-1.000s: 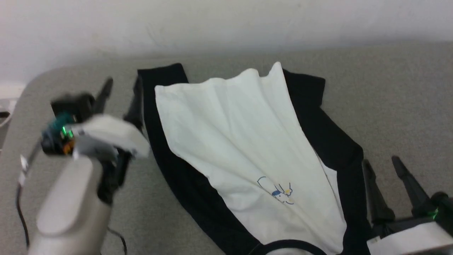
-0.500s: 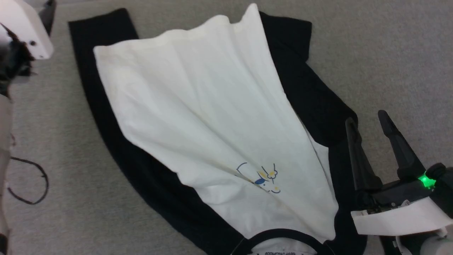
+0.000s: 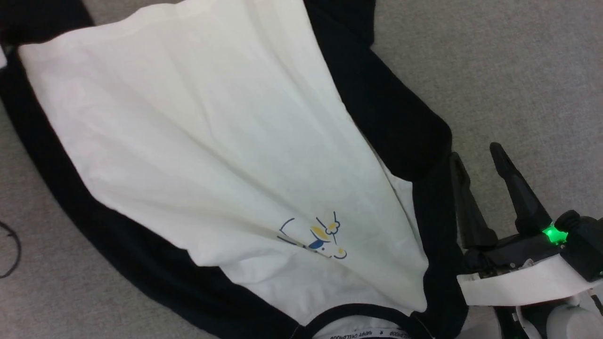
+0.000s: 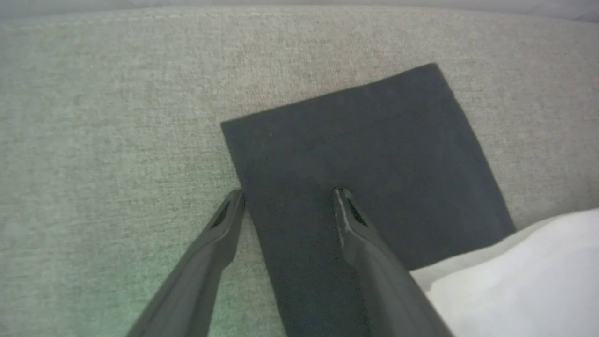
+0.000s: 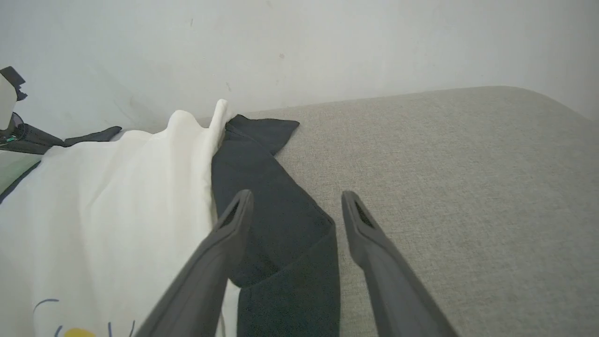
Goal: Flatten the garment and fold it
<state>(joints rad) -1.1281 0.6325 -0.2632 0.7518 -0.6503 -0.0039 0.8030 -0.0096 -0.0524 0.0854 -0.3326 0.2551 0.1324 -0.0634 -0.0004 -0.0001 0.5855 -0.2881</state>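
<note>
1. The garment (image 3: pixel 212 141) lies spread on the grey bench (image 3: pixel 518 70), with its neckline trim (image 3: pixel 358 313) nearest the robot. The white body fans out from the collar, and long creases run past the small printed motif (image 3: pixel 313 235). It is not yet flat.
2. A black sleeve flanks each side of the body. The right-hand sleeve (image 3: pixel 400 117) is buckled over on itself. The left-hand cuff (image 4: pixel 365 140) lies flat and square on the bench.
3. The left pincer (image 4: pixel 288 193) stands open and empty. It straddles the cuff's side edge, one finger over cloth and one over bare bench. Contact cannot be confirmed. The placement reads as a line-up for taking that edge.
4. The right pincer (image 3: pixel 475 153) is spread wide and holds nothing. It sits just beside the right-hand sleeve, near the shoulder, held well above the bench and pointing nearly level.
5. Judgement: this is the flattening stage, and folding has not begun. The left pincer's station suggests an outward pull to draw out the creases.
</note>
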